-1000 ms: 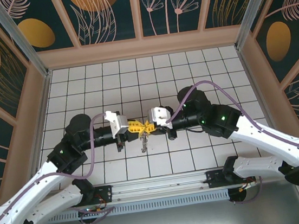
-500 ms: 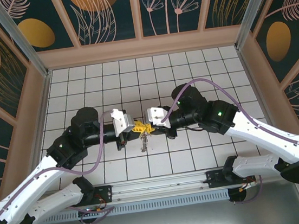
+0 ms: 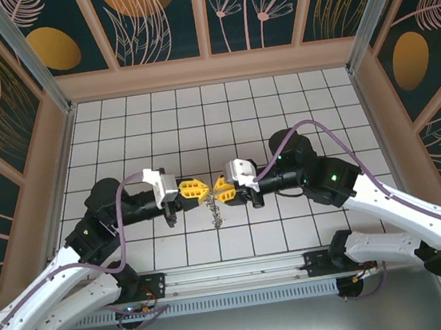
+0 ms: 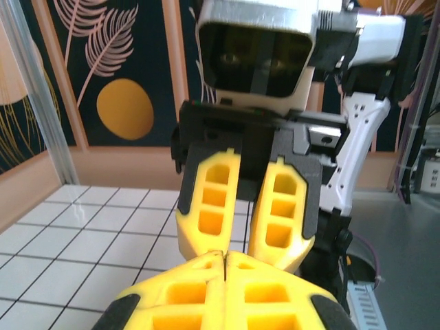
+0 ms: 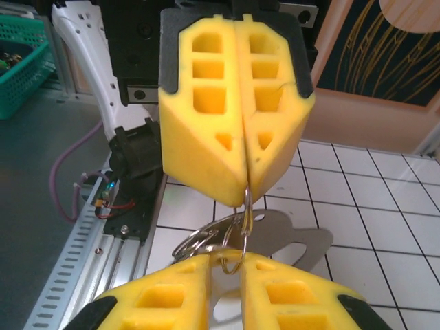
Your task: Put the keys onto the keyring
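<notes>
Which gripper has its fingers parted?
The right gripper: a gap shows between its fingers. The left gripper is pinched shut on the keyring wire.

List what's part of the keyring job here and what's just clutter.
Job:
- keys
- keyring, pinched in the shut left gripper
- right gripper, open at the ring

Clutter:
- green basket, off the table
- purple cable

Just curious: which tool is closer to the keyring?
Left. The left tool pinches the keyring in its shut tips; the right tool faces it, tips slightly apart around the loop.
</notes>
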You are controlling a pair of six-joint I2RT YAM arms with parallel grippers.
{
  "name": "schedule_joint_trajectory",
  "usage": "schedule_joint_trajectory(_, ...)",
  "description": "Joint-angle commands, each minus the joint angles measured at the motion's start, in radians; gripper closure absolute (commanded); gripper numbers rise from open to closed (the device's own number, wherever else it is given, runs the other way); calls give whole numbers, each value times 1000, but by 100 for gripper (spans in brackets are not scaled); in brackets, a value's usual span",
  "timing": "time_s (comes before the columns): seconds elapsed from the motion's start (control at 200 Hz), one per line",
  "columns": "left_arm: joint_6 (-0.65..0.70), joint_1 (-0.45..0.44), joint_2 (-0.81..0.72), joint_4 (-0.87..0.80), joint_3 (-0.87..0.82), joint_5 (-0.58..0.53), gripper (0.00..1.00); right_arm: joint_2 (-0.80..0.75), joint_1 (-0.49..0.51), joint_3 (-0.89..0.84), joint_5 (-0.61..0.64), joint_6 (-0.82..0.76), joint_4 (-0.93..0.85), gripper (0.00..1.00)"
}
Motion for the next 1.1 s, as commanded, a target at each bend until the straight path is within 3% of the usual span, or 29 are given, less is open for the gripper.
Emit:
schedule_joint_trajectory(0.0, -72, 4, -10, 134, -21, 40, 100, -9, -13, -23, -60, 45, 92, 82)
schedule_joint_trajectory(0.115, -77, 4, -18, 137, -30, 34, 100, -13, -14, -36, -70, 59, 119, 82)
schedule_joint_trajectory(0.205, -79, 4, -22, 146, -40, 34, 100, -14, -16, -31, -74, 60, 119, 95)
schedule_joint_trajectory(0.32, -86, 4, -23, 167, -50, 46, 100, -9, -18, -26, -70, 63, 114, 100)
schedule_joint_trajectory(0.696, -109, 4, -7, 186, -50, 104, 100, 71, -27, 22, -100, 66, 73, 100)
schedule_joint_trajectory(1.096, -141, 4, 0, 246, -76, 108, 100, 26, -27, -9, -131, 65, 178, 97)
